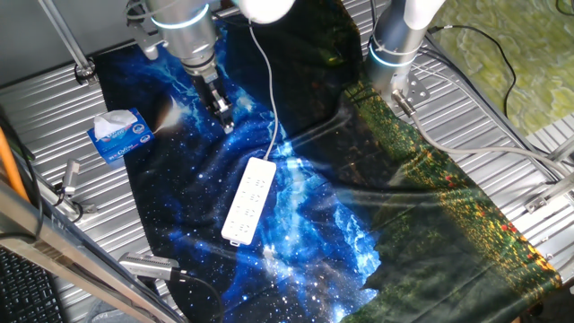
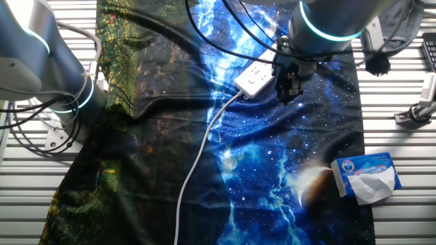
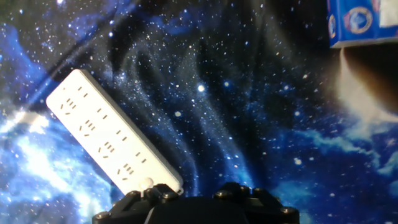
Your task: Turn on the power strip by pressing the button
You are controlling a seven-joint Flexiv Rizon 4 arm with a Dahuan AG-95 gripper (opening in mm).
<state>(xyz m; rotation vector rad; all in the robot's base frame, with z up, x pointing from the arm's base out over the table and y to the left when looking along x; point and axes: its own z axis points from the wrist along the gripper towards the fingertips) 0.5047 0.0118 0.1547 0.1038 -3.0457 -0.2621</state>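
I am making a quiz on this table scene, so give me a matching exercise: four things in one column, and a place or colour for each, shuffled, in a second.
Things:
1. power strip
2. tissue box
3. gripper
4. cord

Descriptions:
A. blue and white, at the cloth's edge
B. thin and white, trailing away from one end of the strip
C. long, flat and white, on the galaxy cloth
D. dark, above the cloth, beside the strip's corded end

Pairs: 1-C, 2-A, 3-D, 4-B

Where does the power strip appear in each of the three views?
One fixed view: the power strip lies at the lower centre, on the galaxy cloth.
The other fixed view: at the upper centre-right, partly hidden by the arm.
Hand view: on the left, running diagonally.
Shared landmark: the tissue box.
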